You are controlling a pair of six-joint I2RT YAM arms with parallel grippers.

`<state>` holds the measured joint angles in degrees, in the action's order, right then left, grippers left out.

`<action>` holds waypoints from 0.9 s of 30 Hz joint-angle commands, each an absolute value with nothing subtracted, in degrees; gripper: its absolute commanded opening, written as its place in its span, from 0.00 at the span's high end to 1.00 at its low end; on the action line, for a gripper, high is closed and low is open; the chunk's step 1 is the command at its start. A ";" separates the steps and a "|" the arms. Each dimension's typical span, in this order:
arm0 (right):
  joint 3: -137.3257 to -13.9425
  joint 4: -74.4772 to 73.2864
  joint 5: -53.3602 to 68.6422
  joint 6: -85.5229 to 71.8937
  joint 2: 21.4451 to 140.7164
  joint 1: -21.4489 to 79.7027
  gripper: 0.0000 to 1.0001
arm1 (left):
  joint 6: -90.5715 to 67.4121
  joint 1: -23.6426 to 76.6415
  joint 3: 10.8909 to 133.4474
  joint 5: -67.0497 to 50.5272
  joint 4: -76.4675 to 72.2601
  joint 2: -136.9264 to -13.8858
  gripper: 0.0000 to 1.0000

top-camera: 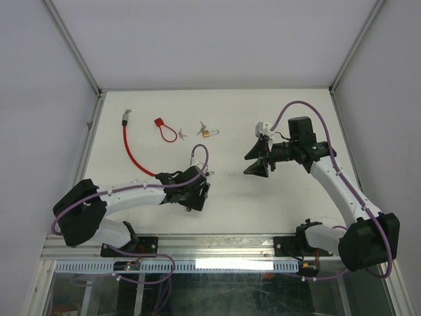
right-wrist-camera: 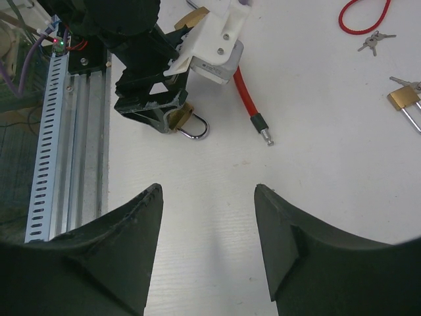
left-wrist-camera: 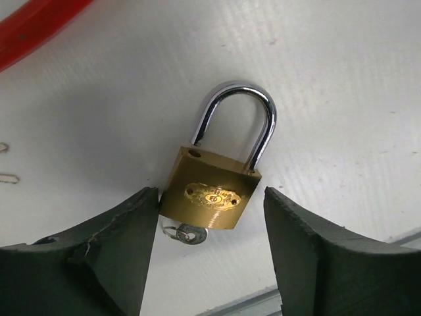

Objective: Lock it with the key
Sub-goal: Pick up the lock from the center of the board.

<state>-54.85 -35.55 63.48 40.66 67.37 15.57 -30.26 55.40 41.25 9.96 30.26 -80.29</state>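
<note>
Where left arm reaches across lower centre of top view, white table [top-camera: 289, 118] carries all items.
- Left gripper [top-camera: 198, 191]: jaws apart, fingers [left-wrist-camera: 99, 263] close either side of padlock body, narrow gaps showing, not clamped.
- Right gripper [right-wrist-camera: 207, 197]: jaws apart, nothing between, right of centre in top view.
- Red cable [top-camera: 131, 150]: upper left.
- Padlock [left-wrist-camera: 209, 197]: brass, flat on table between left fingers; shackle's left leg clear of its hole.
- Key [left-wrist-camera: 187, 233]: seated in padlock's bottom edge.
</note>
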 commanded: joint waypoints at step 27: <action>-57.32 -35.64 65.21 42.20 68.51 15.24 0.39 | -26.02 57.87 45.34 8.99 24.53 -85.40 0.33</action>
